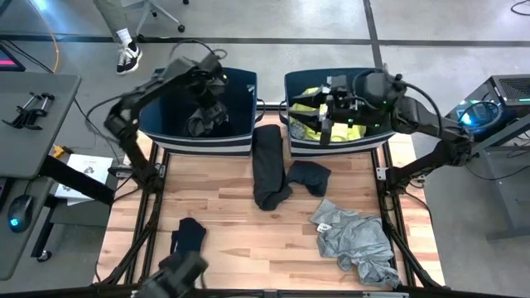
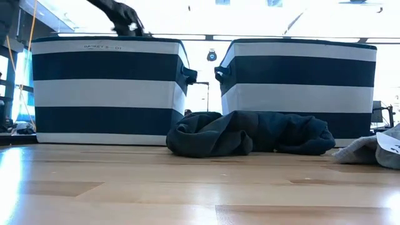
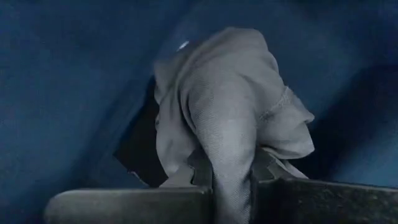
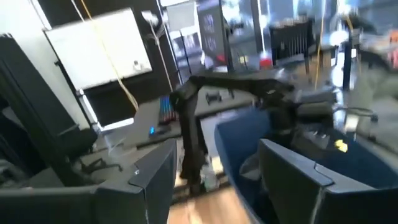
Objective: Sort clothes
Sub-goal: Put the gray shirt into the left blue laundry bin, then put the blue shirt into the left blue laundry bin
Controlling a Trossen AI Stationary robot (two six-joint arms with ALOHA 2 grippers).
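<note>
My left gripper (image 1: 207, 109) is over the left dark blue bin (image 1: 240, 136), pointing down into it, and is shut on a grey garment (image 3: 230, 106). My right gripper (image 1: 324, 116) is open and empty over the right bin (image 1: 377, 139), which holds a neon yellow garment (image 1: 308, 124). On the table lie a long black garment (image 1: 269, 165), a dark navy one (image 1: 309, 176), a crumpled grey one (image 1: 358, 240) and a small black one (image 1: 189, 234). The low view shows the dark garments (image 2: 250, 132) lying in front of the bins. My left gripper pinches a bunched fold of the grey garment (image 3: 231, 177) between its two fingers (image 3: 155, 202), several layers thick. The fingers come from above, pointing down into the left bin. The cloth bulges slack beyond the fingertips, inside the bin; whether it rests on the bin's floor, I cannot tell.
The two bins stand side by side at the table's far edge. Bare wood lies at the table's left and near middle. A desk with a mouse and papers (image 1: 83, 170) stands left of the table. A person's foot (image 1: 128, 56) shows on the floor beyond.
</note>
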